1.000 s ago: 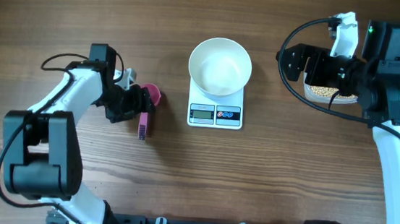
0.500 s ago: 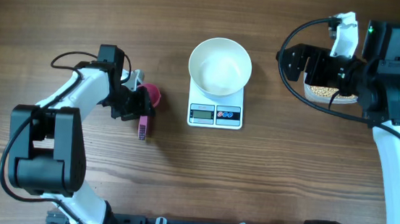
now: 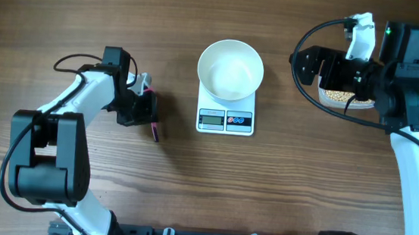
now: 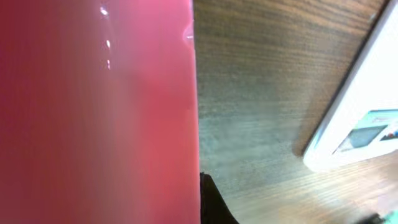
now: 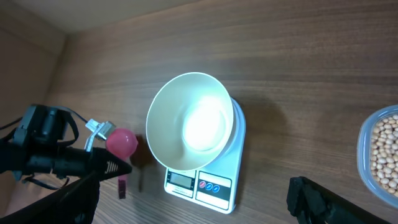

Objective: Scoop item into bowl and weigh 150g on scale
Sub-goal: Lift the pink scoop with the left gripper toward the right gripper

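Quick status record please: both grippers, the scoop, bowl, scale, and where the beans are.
left gripper: shut on the pink plastic scoop, left of the scale
right gripper: open, holding nothing, above the tub
round white bowl: on the scale, looks empty
white digital kitchen scale: table centre, display toward the robot, reading too small to tell
tan round beans: all in the clear plastic tub, right of the scale
scooping: not yet begun

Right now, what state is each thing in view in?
bowl: empty, upright on the scale.
scale: on the table, under the bowl.
beans: in the clear tub, none scooped.
pink scoop: gripped.
left gripper: shut on the pink scoop.
right gripper: open, over the tub.
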### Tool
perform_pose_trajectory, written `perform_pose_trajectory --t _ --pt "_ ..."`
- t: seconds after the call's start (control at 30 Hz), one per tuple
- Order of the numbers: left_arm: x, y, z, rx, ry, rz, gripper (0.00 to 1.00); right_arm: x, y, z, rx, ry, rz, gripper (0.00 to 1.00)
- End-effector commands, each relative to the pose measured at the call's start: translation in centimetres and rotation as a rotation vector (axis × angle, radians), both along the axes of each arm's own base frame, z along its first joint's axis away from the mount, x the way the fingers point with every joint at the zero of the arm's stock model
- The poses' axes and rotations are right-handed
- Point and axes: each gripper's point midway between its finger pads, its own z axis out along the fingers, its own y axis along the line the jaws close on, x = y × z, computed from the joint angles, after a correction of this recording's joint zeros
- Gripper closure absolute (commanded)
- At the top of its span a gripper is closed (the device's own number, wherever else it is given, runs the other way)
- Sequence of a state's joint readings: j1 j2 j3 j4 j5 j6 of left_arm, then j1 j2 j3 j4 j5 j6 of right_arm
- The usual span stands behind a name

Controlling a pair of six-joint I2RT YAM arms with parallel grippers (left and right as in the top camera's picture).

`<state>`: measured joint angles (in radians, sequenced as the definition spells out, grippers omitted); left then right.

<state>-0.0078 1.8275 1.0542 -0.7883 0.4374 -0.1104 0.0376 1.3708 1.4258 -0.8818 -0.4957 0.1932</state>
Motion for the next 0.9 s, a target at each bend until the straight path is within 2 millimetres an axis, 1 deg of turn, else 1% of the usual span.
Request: perform_pose_trajectory --t 0.0,0.03,0.07,0.13,0.17,0.2,0.27,0.3,0.33,0.37,0.4,0.43,0.47,0.5,0.53,0.6,0.7,0.8,0.87 --pt "2.4 -2.2 4.8 -0.148 -0.104 -0.002 0.96 0.3 -0.1 0.5 0.083 0.058 -0.105 0.00" --pt "3.3 -3.1 6.7 -0.208 -0.139 0.008 0.96 0.3 -0.1 0.5 0.109 0.079 -0.133 0.00" --pt "4.3 -4.1 9.2 -0.288 -0.183 0.027 0.96 0.3 -0.1 0.5 0.134 0.101 -0.161 0.00" --pt "6.7 -6.0 15.0 -0.467 -0.291 0.062 0.96 0.2 0.2 0.6 0.204 0.151 -0.201 0.01" --pt "8.8 -7.5 21.1 -0.646 -0.403 0.082 0.96 -0.3 1.2 1.1 0.278 0.190 -0.188 0.01" --pt "9.5 -8.1 23.4 -0.709 -0.453 0.083 0.96 -0.5 1.7 1.3 0.309 0.203 -0.168 0.01" --pt "10.7 -9.2 27.2 -0.793 -0.532 0.096 0.96 -1.0 2.8 2.1 0.377 0.224 -0.119 0.00" --pt "11.0 -9.8 28.6 -0.826 -0.560 0.092 0.96 -1.2 3.4 2.7 0.416 0.232 -0.091 0.01" --pt "11.3 -11.0 30.9 -0.885 -0.605 0.080 0.96 -1.5 4.1 3.3 0.456 0.237 -0.057 0.01" --pt "11.4 -12.1 32.7 -0.931 -0.643 0.075 0.96 -1.8 4.8 4.3 0.512 0.242 -0.013 0.01" --pt "11.6 -13.2 34.1 -0.961 -0.678 0.092 0.96 -2.0 5.3 5.0 0.553 0.250 0.013 0.07" --pt "11.7 -14.6 35.7 -0.999 -0.717 0.123 0.96 -2.2 5.9 5.9 0.596 0.254 0.049 0.16" --pt "11.8 -15.4 36.3 -1.018 -0.725 0.147 0.96 -2.4 6.4 6.7 0.626 0.248 0.084 0.24" --pt "11.9 -16.3 36.7 -1.029 -0.733 0.183 0.96 -2.5 6.6 7.3 0.649 0.243 0.111 0.28" --pt "12.0 -17.1 36.9 -1.030 -0.744 0.215 0.96 -2.6 6.9 7.9 0.673 0.241 0.132 0.30" --pt "12.1 -18.4 37.0 -1.029 -0.751 0.265 0.96 -2.7 7.2 8.9 0.709 0.237 0.160 0.31" --pt "12.0 -19.6 37.3 -1.083 -0.657 0.378 0.96 -2.3 7.2 9.6 0.727 0.220 0.159 0.31" --pt "12.4 -19.7 37.9 -1.135 -0.606 0.476 0.96 -1.9 7.3 10.4 0.748 0.201 0.158 0.31" --pt "12.4 -19.5 38.4 -1.164 -0.593 0.497 0.96 -1.7 7.3 10.8 0.759 0.196 0.155 0.31"
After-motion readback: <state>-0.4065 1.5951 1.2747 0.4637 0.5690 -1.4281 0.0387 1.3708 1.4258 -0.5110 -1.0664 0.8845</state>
